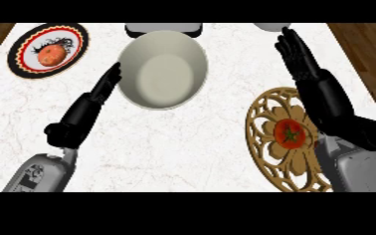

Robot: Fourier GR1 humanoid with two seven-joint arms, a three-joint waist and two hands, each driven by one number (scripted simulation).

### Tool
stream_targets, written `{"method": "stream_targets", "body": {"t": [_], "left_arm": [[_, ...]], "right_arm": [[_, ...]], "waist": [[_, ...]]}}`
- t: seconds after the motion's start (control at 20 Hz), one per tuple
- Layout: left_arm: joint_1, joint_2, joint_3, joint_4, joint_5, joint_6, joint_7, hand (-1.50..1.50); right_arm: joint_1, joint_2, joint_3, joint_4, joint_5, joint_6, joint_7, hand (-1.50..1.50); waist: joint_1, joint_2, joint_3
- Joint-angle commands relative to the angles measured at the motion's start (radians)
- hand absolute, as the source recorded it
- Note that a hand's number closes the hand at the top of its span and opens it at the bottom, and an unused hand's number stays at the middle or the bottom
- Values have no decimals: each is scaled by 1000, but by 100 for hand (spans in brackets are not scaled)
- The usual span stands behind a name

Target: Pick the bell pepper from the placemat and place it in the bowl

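head view: we look steeply down on a white marble counter (191, 139). our left hand (103, 87) lies with straight fingers touching the left rim of a large pale bowl (163, 69). our right hand (301, 57) is flat and spread, holding nothing, above the tan openwork placemat (275, 142). the red bell pepper (290, 133) sits on that placemat. a patterned plate (22, 47) at upper left carries an orange fruit (50, 56).

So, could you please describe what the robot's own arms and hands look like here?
Both forearms are light grey shells, and the left forearm carries dark markings. Each ends in a black hand with jointed black fingers: the left hand beside the bowl, the right hand above the placemat.
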Motion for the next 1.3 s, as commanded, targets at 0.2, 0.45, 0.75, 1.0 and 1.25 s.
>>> {"method": "stream_targets", "body": {"t": [0.2, 0.45, 0.75, 1.0, 1.25], "left_arm": [[47, -75, 103, 26, 32, 143, 27, 0], [90, -120, 102, 42, 47, 186, 58, 0], [80, -132, 70, -33, 12, 205, 121, 0], [71, -176, 80, 55, -2, 189, 38, 0], [124, -148, 77, -34, -1, 158, 67, 0]], "right_arm": [[293, -143, 29, 41, 61, 64, 135, 150], [392, -115, -180, 17, 237, -301, -9, -150], [684, 4, -195, -176, 176, -314, -365, -150], [786, -105, -289, -462, 230, -316, -91, -150], [789, -144, -314, -546, 337, -311, 196, -150]], "waist": [[18, 17, 42], [-44, 7, 46], [10, 11, 44], [20, 17, 41], [42, 18, 41]]}}
